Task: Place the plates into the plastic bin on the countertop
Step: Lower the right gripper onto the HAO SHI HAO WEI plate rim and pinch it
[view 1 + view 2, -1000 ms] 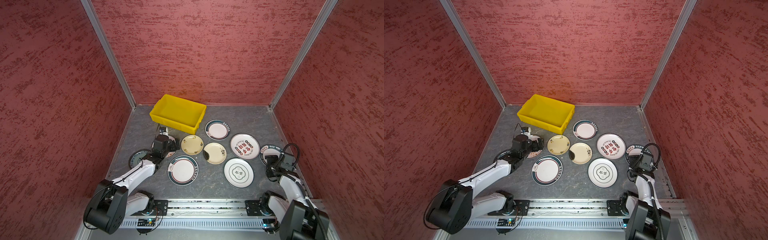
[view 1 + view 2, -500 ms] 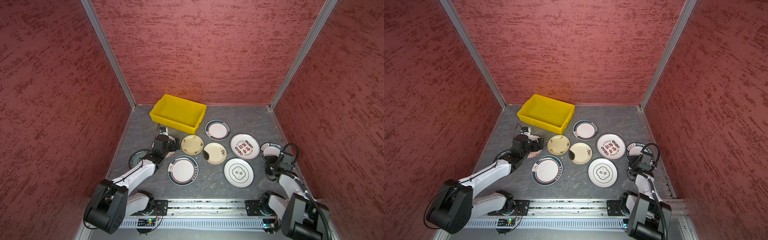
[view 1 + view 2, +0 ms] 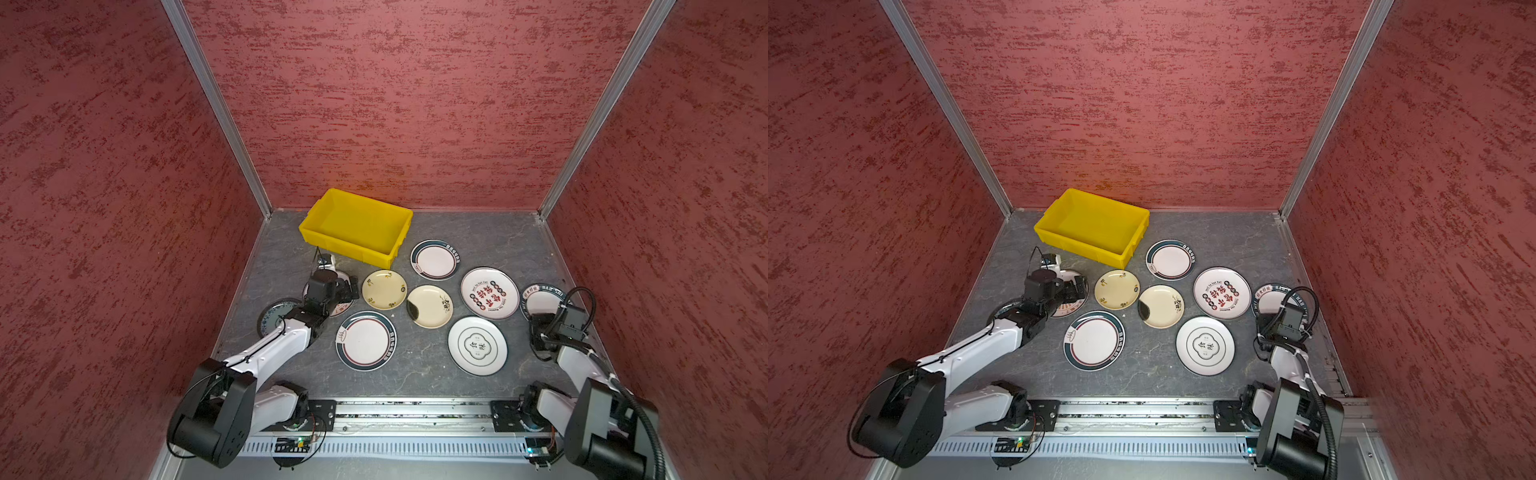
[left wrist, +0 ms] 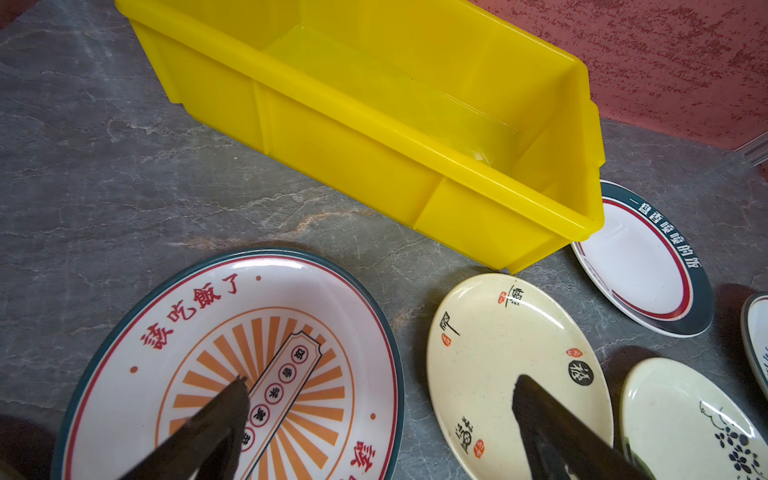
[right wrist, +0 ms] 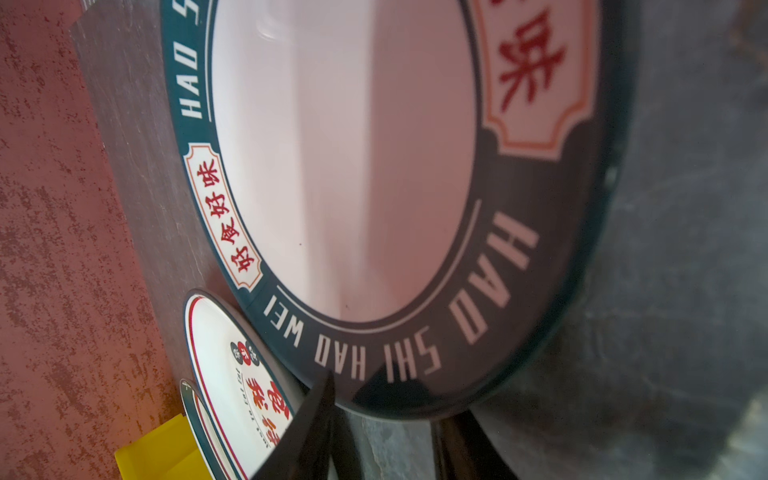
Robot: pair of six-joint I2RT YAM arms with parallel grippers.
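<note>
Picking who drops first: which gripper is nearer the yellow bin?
Left. The left gripper is over the orange-sunburst plate beside the yellow bin; the right gripper straddles the HAO SHI plate's rim, far across the countertop.

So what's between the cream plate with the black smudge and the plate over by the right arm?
A white plate with red characters, lying flat between the cream plate and the dark-rimmed plate; both top views show it.
</note>
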